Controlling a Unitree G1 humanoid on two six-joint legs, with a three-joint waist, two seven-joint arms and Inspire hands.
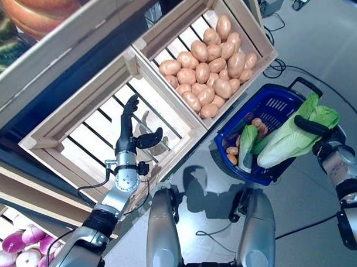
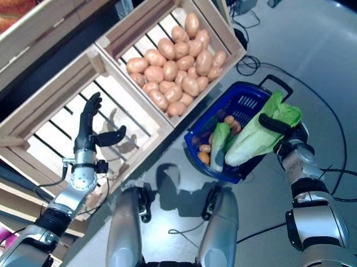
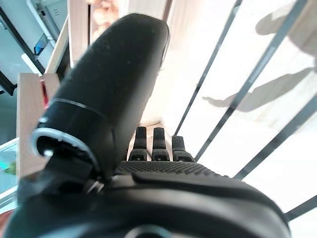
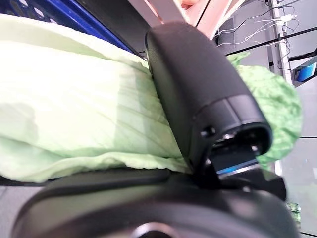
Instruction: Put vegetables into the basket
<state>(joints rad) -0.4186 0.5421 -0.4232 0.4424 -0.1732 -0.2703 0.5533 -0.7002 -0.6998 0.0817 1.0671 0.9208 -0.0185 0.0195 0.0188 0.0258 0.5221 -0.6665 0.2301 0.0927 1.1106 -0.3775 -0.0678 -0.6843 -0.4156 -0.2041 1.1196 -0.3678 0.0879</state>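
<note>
The right hand (image 1: 319, 134) has its thumb and fingers wrapped round a large pale-green cabbage (image 1: 287, 138), gripping it near the leafy end, as the right wrist view shows with the thumb pressed across the leaves. The cabbage hangs over the blue basket (image 1: 257, 110), which sits on the floor just beside the corner of the potato crate (image 1: 245, 17). Its long axis runs slantwise: the white stalk end points down and inward toward the basket's near rim, and the frilly green top sticks up and out past the hand, over the basket's far side by the black handle. A smaller green vegetable (image 1: 247, 144) and a few small orange-brown ones already lie inside.

So the drop looks nearly lined up; the stalk end seems to sit on or just above the rim, though I cannot tell whether it touches.

The left hand (image 1: 131, 132) is well apart, fingers straight and spread, over the empty slatted crate (image 1: 96, 122).
</note>
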